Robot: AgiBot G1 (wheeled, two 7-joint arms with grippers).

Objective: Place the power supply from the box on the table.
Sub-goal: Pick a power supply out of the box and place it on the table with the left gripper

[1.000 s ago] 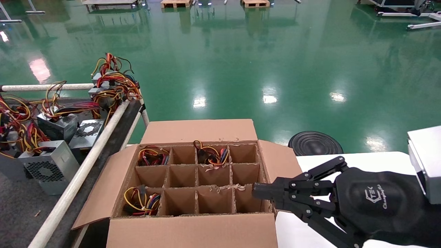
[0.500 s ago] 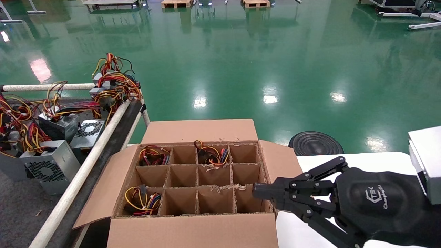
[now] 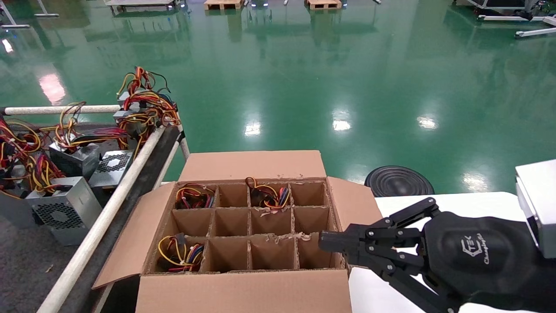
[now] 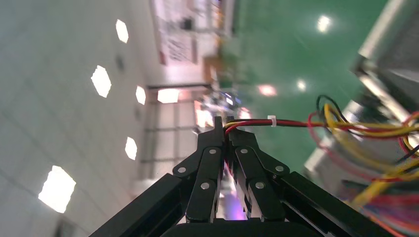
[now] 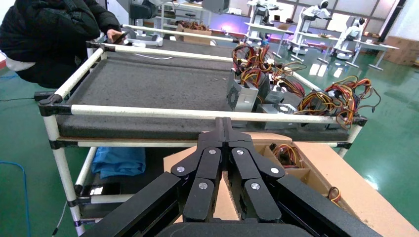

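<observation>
The left gripper has moved since the earlier frames, but the scene shifts only slightly in the head view, and the right gripper stays where it was, at the near right corner of the box.

The right gripper is black, its fingers pressed together with nothing between them. It reaches in from the right, with its tip over the rim of the near right cell.

The left gripper is out of the head view. Its own wrist camera shows its fingers pinched on a red and yellow wire bundle. The wires trail away toward a grey metal case, blurred at the edge of that view.

The box is a brown cardboard carton with open flaps and a divider grid of 12 cells. 3 cells hold wires: the far left cell, the third cell of the far row and the near left cell. The other 9 look empty.

To the robot's left stands the table, dark grey with white tube rails. Several power supplies lie on it in a cluster, including a grey one with a fan grille, under tangled red, yellow and black wires.

A white surface lies under the right arm.
</observation>
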